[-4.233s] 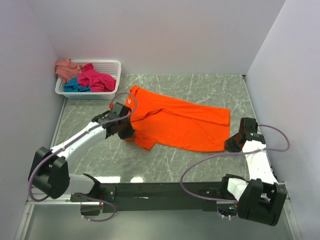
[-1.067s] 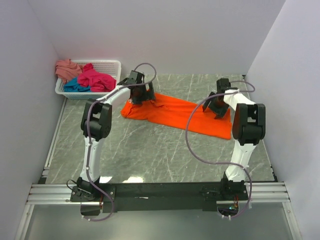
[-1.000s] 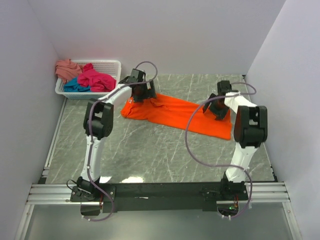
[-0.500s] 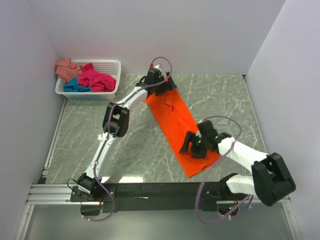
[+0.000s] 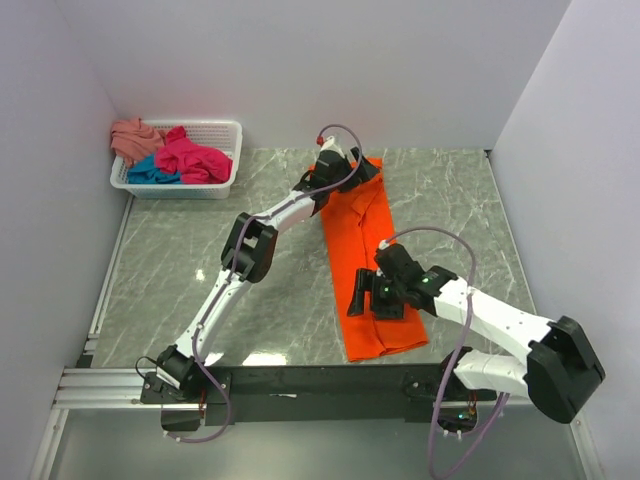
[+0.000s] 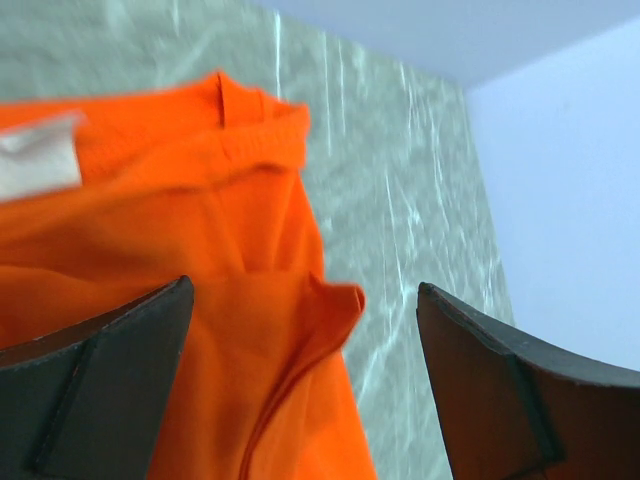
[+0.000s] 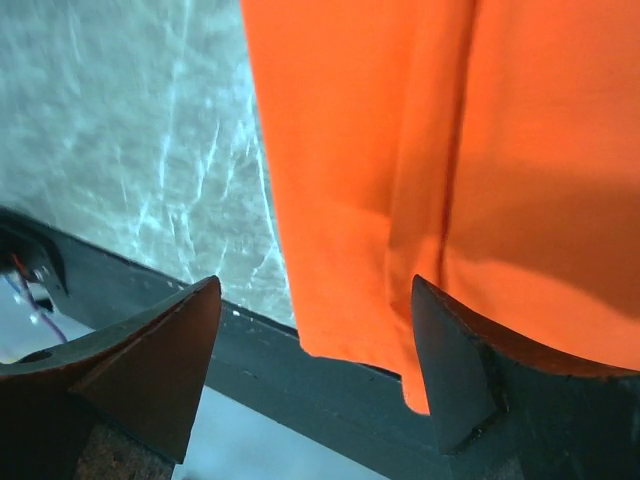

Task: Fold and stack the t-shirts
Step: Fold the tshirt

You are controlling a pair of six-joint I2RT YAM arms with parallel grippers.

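Plainly, orange t-shirt underlies left end effector and right end effector (both released).

Teal shirt mostly buried under magenta shirt; orange shirt cropped in both wrist views.

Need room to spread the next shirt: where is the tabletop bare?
Largest bare tabletop: far right, between the orange t-shirt and the side wall. Another patch: near side of the white basket, left of the left arm. The middle is crowded: the shirt, with the right arm over it.
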